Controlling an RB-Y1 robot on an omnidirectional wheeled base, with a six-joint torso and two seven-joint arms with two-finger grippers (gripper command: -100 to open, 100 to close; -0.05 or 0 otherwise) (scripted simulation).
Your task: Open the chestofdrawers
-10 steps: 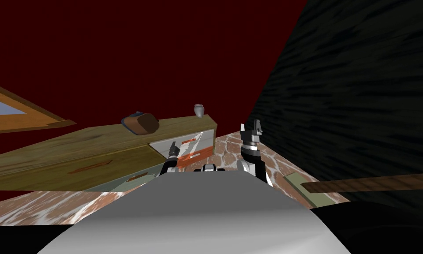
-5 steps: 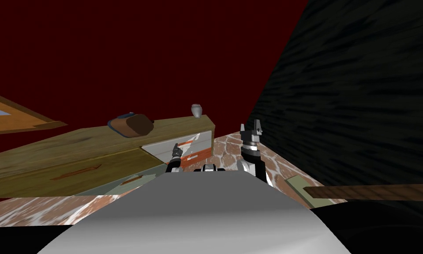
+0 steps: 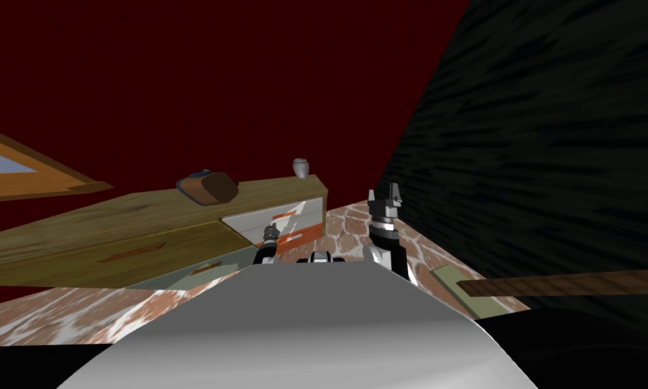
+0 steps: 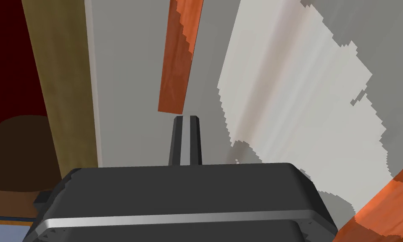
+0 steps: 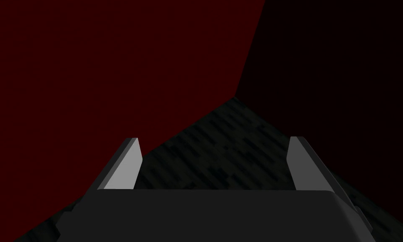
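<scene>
Now left pincer (image 4: 186, 119) (blades together) sits nearer orange handle (image 4: 177, 63).

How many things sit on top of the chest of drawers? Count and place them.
2: grey vase at the chest's right end; brown rounded thing left of it. More may lie leftward, out of view.

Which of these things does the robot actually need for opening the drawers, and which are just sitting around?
In the job: chest of drawers, grey drawer front, orange handle, left end effector (shut).
Lying about: grey vase, brown rounded object, right end effector (open).
</scene>
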